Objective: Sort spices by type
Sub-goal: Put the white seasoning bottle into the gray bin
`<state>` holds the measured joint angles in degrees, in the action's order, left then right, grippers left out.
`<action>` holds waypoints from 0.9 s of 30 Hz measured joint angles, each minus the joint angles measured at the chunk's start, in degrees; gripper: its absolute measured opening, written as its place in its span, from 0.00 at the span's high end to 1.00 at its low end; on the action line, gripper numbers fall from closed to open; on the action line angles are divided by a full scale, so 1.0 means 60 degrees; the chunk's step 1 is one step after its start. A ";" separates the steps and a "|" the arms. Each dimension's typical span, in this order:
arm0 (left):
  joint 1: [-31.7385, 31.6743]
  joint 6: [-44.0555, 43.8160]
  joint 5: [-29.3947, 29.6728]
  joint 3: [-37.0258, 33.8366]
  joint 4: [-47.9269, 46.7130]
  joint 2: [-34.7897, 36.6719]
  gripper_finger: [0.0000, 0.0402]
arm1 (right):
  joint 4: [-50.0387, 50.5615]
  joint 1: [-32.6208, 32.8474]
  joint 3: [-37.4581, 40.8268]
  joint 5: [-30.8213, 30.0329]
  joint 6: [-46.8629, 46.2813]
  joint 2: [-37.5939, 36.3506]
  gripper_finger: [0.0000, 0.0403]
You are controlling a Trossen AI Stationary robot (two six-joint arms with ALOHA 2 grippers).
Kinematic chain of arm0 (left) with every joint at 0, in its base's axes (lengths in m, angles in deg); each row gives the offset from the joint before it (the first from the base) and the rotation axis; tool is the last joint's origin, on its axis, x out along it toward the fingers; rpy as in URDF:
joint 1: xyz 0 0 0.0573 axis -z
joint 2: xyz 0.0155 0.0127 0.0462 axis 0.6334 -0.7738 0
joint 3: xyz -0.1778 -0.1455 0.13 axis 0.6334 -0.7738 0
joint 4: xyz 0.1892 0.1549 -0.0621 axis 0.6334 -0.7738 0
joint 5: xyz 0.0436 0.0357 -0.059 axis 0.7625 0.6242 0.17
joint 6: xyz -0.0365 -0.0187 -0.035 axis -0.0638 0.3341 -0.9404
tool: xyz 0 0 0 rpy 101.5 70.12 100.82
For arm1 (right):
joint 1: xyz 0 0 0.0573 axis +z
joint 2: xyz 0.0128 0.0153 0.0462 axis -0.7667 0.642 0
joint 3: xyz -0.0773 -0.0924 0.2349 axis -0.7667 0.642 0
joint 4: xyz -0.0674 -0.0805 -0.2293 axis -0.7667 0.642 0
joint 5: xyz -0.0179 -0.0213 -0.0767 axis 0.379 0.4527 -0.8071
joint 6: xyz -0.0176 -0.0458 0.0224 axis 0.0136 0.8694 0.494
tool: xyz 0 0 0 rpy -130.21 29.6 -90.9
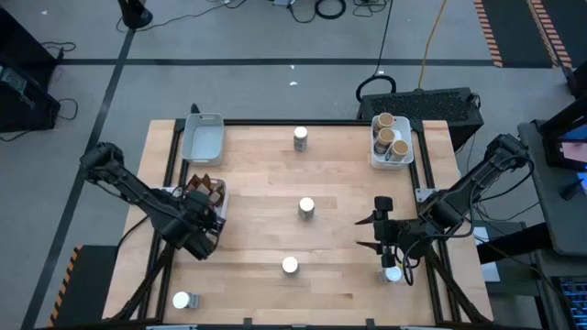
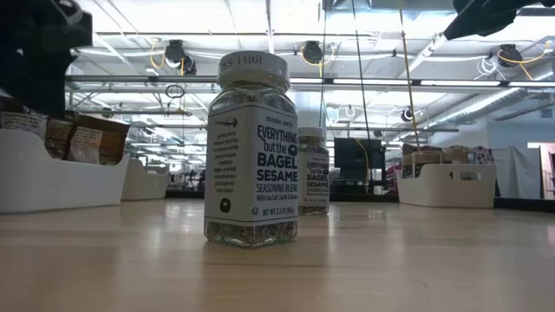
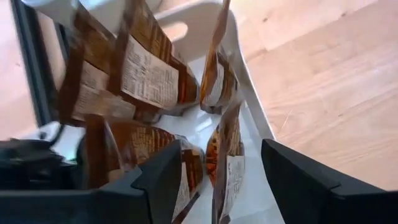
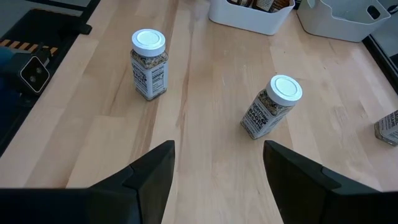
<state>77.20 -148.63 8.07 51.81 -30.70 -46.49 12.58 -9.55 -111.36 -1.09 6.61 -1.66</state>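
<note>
Seen from above, we find the left gripper (image 1: 204, 223) at nine o'clock on the pale wooden counter (image 1: 339, 183), poised over a white rectangular tray (image 1: 216, 194) of small brown crinkled packets (image 3: 146, 74). Its dark fingers (image 3: 165, 177) stand apart with one packet (image 3: 227, 165) upright in the gap; we cannot tell whether they touch it. At four o'clock the right gripper (image 1: 378, 229) hangs with its fingers (image 4: 152, 168) apart and nothing between them. White-lidded glass jars (image 1: 306, 207) stand scattered at the centre, twelve, six, seven and five o'clock. At one o'clock a second white tray (image 1: 378, 158) holds cork-topped jars (image 1: 386, 122); at eleven a third tray (image 1: 204, 139) stands.
</note>
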 joint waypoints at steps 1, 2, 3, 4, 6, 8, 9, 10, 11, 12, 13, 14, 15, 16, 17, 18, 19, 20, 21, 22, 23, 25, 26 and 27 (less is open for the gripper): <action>-0.0002 0.0001 0.0081 0.0191 -0.0223 0.0000 0.44 | -0.0001 0.0000 0.0000 0.0000 0.0000 0.0000 0.44; 0.0000 0.0013 0.0214 0.0394 -0.0428 0.0003 0.44 | 0.0000 0.0000 0.0000 0.0000 0.0000 0.0000 0.44; -0.0002 0.0024 0.0343 0.0577 -0.0589 0.0007 0.44 | 0.0000 0.0000 0.0000 0.0000 0.0000 0.0000 0.44; -0.0002 0.0096 0.0480 0.0757 -0.0740 0.0007 0.44 | -0.0001 0.0000 0.0000 0.0000 0.0000 0.0000 0.44; -0.0002 0.0339 0.0765 0.1167 -0.0928 0.0009 0.44 | -0.0001 0.0000 0.0000 0.0000 0.0000 0.0000 0.44; -0.0009 0.0501 0.0939 0.1546 -0.1062 0.0007 0.44 | 0.0001 0.0000 0.0000 0.0000 0.0000 0.0000 0.44; -0.0009 0.0576 0.1041 0.1742 -0.1094 0.0007 0.44 | 0.0003 0.0000 0.0000 0.0000 0.0000 0.0000 0.44; -0.0009 0.0724 0.1180 0.1936 -0.1082 0.0010 0.44 | -0.0001 0.0000 0.0000 0.0000 0.0000 0.0000 0.44; -0.0009 0.0882 0.1270 0.2113 -0.1065 0.0011 0.44 | -0.0001 0.0000 0.0000 0.0000 0.0000 0.0000 0.44; -0.0009 0.1059 0.1306 0.2304 -0.1026 0.0007 0.44 | -0.0001 0.0000 0.0000 0.0000 0.0000 0.0000 0.44; -0.0009 0.1266 0.1357 0.2485 -0.0962 0.0007 0.44 | -0.0001 0.0000 0.0000 0.0000 0.0004 0.0000 0.44; -0.0009 0.1486 0.1430 0.2630 -0.0857 0.0011 0.44 | -0.0001 0.0000 0.0000 0.0000 0.0030 0.0000 0.44; -0.0009 0.1711 0.1538 0.2733 -0.0691 0.0011 0.44 | -0.0001 0.0000 0.0000 0.0000 0.0033 0.0000 0.44; -0.0009 0.1955 0.1659 0.2804 -0.0436 0.0011 0.44 | -0.0001 0.0000 0.0000 0.0000 0.0033 0.0000 0.44; -0.0009 0.2241 0.1783 0.2885 -0.0137 0.0008 0.44 | -0.0001 0.0000 0.0000 0.0000 0.0033 0.0000 0.44; -0.0009 0.2526 0.1891 0.2929 0.0190 0.0007 0.44 | 0.0000 0.0000 0.0000 0.0000 0.0033 0.0000 0.44; -0.0009 0.2863 0.2004 0.2948 0.0523 0.0007 0.44 | 0.0000 0.0001 0.0000 0.0000 0.0033 0.0000 0.44; -0.0009 0.3229 0.2081 0.2950 0.0893 0.0007 0.44 | -0.0001 0.0000 0.0000 0.0000 0.0033 0.0000 0.44; -0.0009 0.3612 0.2151 0.2950 0.1305 0.0004 0.44 | -0.0001 0.0000 0.0000 0.0000 0.0033 0.0000 0.44; -0.0009 0.3987 0.2219 0.2950 0.1705 -0.0013 0.44 | -0.0001 0.0000 0.0000 0.0000 0.0033 0.0000 0.44; -0.0009 0.4342 0.2269 0.2950 0.2068 -0.0041 0.44 | -0.0001 0.0000 0.0000 0.0000 0.0033 0.0000 0.44; -0.0009 0.4871 0.2470 0.2950 0.2719 -0.0142 0.44 | -0.0047 0.0000 0.0003 -0.0027 0.0033 0.0003 0.44; -0.0009 0.5038 0.2568 0.2950 0.2962 -0.0208 0.44 | -0.0143 0.0000 0.0004 -0.0036 0.0033 0.0004 0.44; -0.0026 0.5203 0.2609 0.2950 0.3158 -0.0295 0.44 | -0.0269 0.0000 0.0004 -0.0042 0.0035 0.0004 0.44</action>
<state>77.04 -117.41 23.72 69.51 -11.76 -48.26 10.97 -9.55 -111.34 -1.35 6.82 -1.64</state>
